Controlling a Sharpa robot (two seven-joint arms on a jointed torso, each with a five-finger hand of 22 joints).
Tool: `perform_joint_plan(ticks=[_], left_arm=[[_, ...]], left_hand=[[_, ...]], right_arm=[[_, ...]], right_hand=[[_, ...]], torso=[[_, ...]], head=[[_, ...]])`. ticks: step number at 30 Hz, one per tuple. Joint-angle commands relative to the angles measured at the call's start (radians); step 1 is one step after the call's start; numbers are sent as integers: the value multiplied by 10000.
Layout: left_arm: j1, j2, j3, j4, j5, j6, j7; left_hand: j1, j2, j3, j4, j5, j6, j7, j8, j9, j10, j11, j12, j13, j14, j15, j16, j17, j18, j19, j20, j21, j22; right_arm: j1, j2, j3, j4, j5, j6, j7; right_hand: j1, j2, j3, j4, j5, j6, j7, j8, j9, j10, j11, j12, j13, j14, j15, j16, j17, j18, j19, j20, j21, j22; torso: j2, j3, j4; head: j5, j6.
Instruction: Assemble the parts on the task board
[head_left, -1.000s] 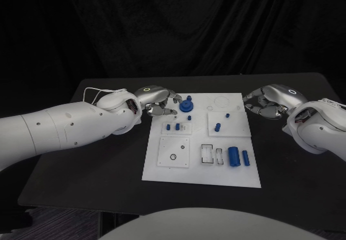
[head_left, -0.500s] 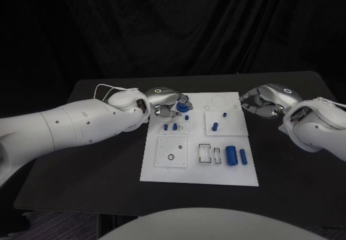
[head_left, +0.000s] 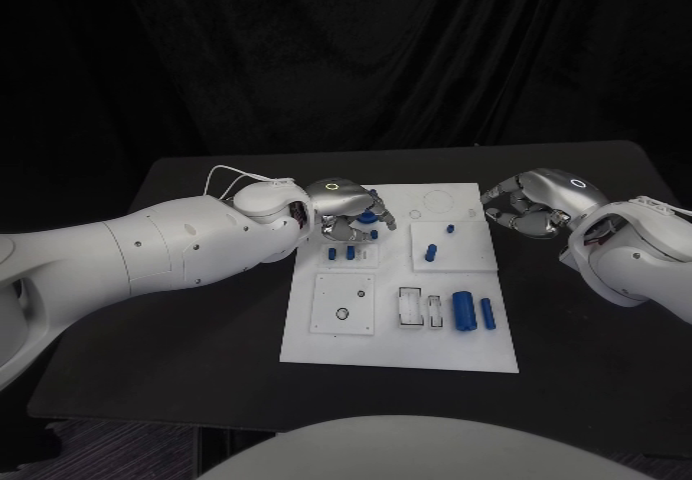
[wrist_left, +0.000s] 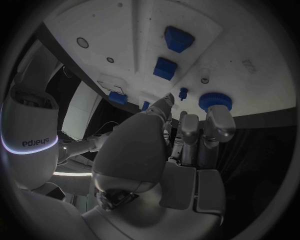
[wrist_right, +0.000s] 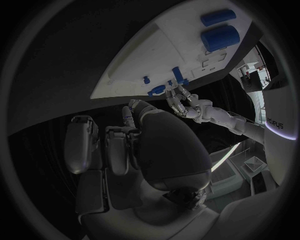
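The white task board (head_left: 404, 330) lies mid-table; my left hand (head_left: 346, 208) sits over its 11 o'clock corner, my right hand (head_left: 528, 205) off its 2 o'clock edge, fingers curled in, holding nothing. My left wrist view shows fingers reaching beside a blue gear (wrist_left: 215, 101), hidden from above. Whether they pinch anything, I cannot tell.

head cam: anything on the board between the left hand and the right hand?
In the head view, between the left hand and the right hand, the task board carries faint circular outlines near its far edge; two blue parts lie on a white panel just in front of them.
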Motion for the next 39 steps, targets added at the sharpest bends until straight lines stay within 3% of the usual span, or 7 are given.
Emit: perform_joint_plan(ticks=[1, 6, 16, 31, 35, 39], left_arm=[[-34, 85, 8, -61, -337, 268, -19], [-76, 135, 9, -111, -364, 334, -107], [-134, 208, 9, -262, -377, 294, -250], [-183, 333, 9, -512, -378, 294, -318], [-195, 399, 9, -622, -378, 225, -282], [-221, 497, 9, -777, -378, 157, -232]], left_hand=[[-162, -7, 7, 139, -64, 246, 2, 109, -16, 225, 43, 157, 91, 60, 17, 48, -73, -131, 116, 11, 112, 1389], [-217, -19, 20, 203, -55, 445, 18, 152, -30, 297, 103, 177, 113, 147, 62, 73, -65, -161, 249, 12, 273, 1433], [-216, -50, 77, 232, 40, 580, 80, 140, -73, 415, 180, 171, 109, 347, 81, 153, 37, -162, 297, 13, 295, 1435], [-258, 10, 235, 333, 213, 819, 214, 139, -127, 414, 177, 13, 2, 454, 61, 167, 23, -170, 359, 6, 333, 1448], [-258, 0, 349, 369, 251, 1002, 300, 158, -144, 632, 141, -8, -62, 589, 33, 232, 113, -193, 461, -8, 450, 1483], [-259, -37, 618, 455, 277, 1347, 421, 206, -135, 1319, 26, -11, -193, 795, -45, 330, 243, -235, 636, -51, 662, 1541]], right_arm=[[-25, 0, 7, 25, -30, -121, 19], [-25, 11, 7, 25, -30, -111, 11], [-25, 25, 7, 22, -30, -72, -19], [-25, 49, 7, 6, -30, -8, -66], [-25, 57, 7, 2, -30, 9, -74], [-25, 65, 7, 3, -30, 26, -82]], right_hand=[[-113, -12, 59, -8, 52, 66, -26, -33, -16, 1059, 52, 26, 2634, 993, 66, -42, 2444, -11, 97, 31, -28, 1927], [-113, -12, 59, -8, 52, 66, -26, -33, -16, 1059, 52, 26, 2634, 993, 66, -42, 2444, -11, 97, 31, -28, 1927], [-128, -19, 64, -6, 62, 69, -27, -34, -17, 1059, 53, 26, 2634, 993, 67, -43, 2443, -10, 95, 32, -33, 1926], [-141, -23, 71, -5, 70, 70, -28, -36, -19, 1059, 53, 26, 2634, 990, 67, -51, 2436, -8, 90, 33, -46, 1922], [-141, -23, 71, -5, 70, 70, -28, -36, -19, 1059, 53, 26, 2634, 990, 67, -51, 2436, -8, 90, 33, -46, 1922], [-147, -20, 84, -7, 76, 71, -30, -38, -21, 1059, 52, 26, 2634, 989, 67, -55, 2433, -9, 92, 34, -39, 1924]], torso=[[-15, 10, -2], [-17, -3, 24], [-27, -14, 13], [-29, 1, 5], [-36, -1, 16], [-36, -3, 28]], head=[[-17, 2], [-80, 2], [-89, 2], [-87, 2], [-105, 2], [-112, 2]])
